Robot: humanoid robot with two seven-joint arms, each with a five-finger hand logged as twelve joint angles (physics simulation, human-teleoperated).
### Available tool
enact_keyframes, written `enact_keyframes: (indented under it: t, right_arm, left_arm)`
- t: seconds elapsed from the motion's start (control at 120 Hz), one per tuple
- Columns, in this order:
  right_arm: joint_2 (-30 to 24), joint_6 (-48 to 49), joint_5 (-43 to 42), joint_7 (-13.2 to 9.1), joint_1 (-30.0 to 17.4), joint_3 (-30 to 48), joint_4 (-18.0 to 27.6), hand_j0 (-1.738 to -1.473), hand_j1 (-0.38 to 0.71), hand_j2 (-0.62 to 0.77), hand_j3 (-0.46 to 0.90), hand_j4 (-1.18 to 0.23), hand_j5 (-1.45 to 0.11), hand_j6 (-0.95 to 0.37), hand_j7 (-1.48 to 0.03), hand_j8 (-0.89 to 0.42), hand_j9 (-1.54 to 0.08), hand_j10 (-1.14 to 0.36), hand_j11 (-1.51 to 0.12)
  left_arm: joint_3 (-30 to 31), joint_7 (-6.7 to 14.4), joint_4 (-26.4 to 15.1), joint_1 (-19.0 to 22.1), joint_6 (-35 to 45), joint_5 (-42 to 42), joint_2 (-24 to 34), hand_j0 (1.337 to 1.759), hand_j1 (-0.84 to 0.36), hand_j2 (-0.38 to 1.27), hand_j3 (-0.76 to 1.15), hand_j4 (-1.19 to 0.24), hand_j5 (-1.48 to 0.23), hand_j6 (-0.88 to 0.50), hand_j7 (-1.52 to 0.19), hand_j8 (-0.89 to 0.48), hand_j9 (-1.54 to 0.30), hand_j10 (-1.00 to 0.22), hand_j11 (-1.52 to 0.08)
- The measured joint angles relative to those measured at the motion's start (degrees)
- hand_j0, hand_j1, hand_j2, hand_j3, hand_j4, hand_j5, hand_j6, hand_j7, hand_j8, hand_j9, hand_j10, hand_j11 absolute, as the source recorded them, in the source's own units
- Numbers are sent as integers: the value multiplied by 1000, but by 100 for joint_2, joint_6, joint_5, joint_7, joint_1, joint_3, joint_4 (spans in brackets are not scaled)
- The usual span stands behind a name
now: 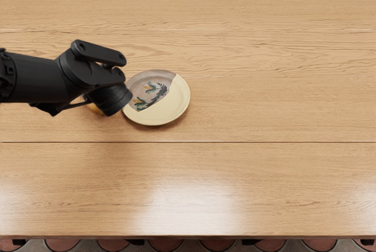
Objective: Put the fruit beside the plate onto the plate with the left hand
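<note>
Left hand (107, 89) hovers directly over the fruit (92, 109), only an orange sliver peeking out, just left of the plate (176, 104). Whether it grasps cannot be told. The plate lies immediately rightward, a short carry.

Plate (170, 110): was cream, with grey segment and teal-orange markings.
Left hand (109, 91): was black.
Fruit (92, 108): showed orange-yellow.
Table (264, 164): was light, grained wood.
</note>
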Motion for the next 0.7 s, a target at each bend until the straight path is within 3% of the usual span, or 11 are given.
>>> enact_keyframes:
  t: [0.267, 0.475, 0.7]
  right_arm:
    - [0, 0, 0, -1, 0, 0, 0, -1658, -303, -8, 0, -38, -50, -38, -50, -38, -50, -38, -50]
    - [0, 0, 0, -1, 0, 0, 0, -1658, -303, -8, 0, -38, -50, -38, -50, -38, -50, -38, -50]
    - [0, 0, 0, 0, 0, 0, -1, -1658, -303, -8, 0, -38, -50, -38, -50, -38, -50, -38, -50]
  left_arm:
    - [271, -2, -695, -464, 44, -94, 52, 1647, -235, 298, 0, -842, -1179, -626, -1164, -381, -1148, -474, -1165]
    - [291, 0, -1362, -1408, 56, -304, 91, 1647, -336, 553, 0, -841, -1196, -599, -1180, -342, -1151, -419, -1173]
    - [-78, -6, -1606, -1810, 10, -560, 37, 1648, -306, 508, 0, -837, -1210, -635, -1199, -333, -1160, -421, -1173]
